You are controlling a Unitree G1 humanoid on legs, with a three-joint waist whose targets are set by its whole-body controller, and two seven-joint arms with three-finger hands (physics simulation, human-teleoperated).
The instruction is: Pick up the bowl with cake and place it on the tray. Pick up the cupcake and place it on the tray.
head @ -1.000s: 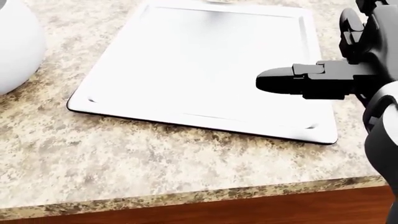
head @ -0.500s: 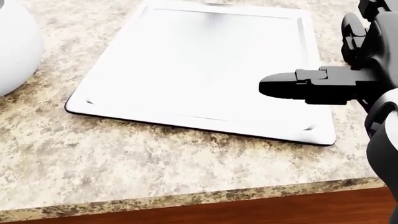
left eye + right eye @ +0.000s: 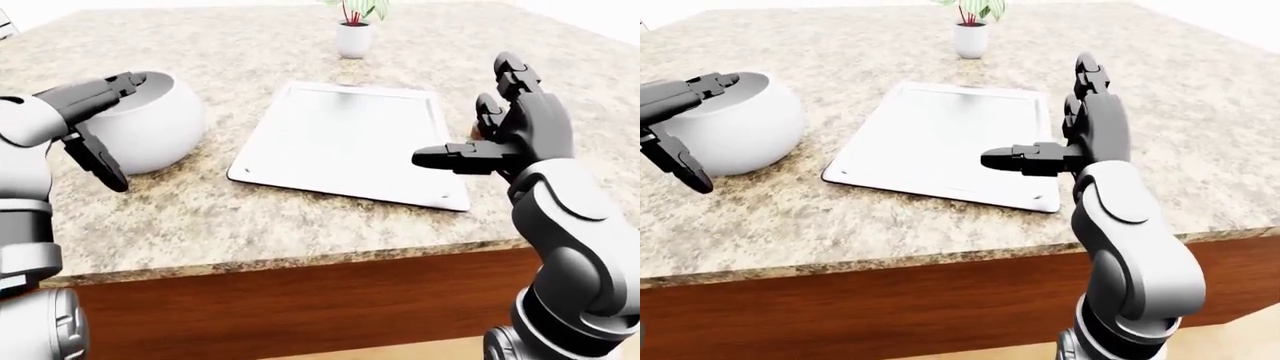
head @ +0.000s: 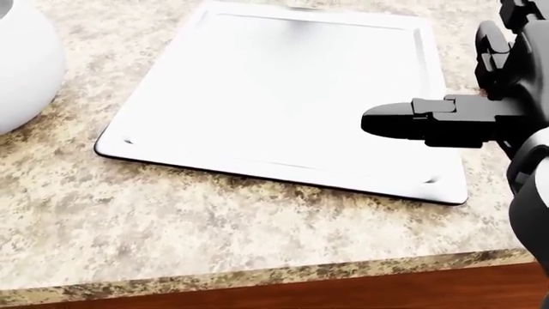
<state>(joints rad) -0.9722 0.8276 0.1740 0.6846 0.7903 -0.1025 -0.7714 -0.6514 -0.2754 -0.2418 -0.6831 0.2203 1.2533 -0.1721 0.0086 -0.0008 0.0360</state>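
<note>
At 9 o'clock in the left-eye view, I had my left hand (image 3: 92, 127) at the white bowl (image 3: 150, 131): one finger lay over the rim at the bowl's 11 o'clock, another hung down outside the wall at its 8 o'clock. The fingers stood spread about the wall and were not closed round it. I could not see the bowl's contents from any camera. The bowl rested on the speckled granite counter (image 3: 250, 217), well apart from the tray (image 3: 345, 139).

At the centre of the view, the flat white tray lay on the counter with nothing on it. At 12 o'clock from the tray stood a small white pot with a plant (image 3: 353, 30).

At 3 o'clock from the tray, I held my right hand (image 3: 500, 139) above the tray's right edge. Its fingers were spread wide: one black finger (image 4: 403, 121) pointed toward 9 o'clock over the tray surface, the others pointed toward 12 o'clock. It held nothing. The cupcake showed in part behind my right hand.
</note>
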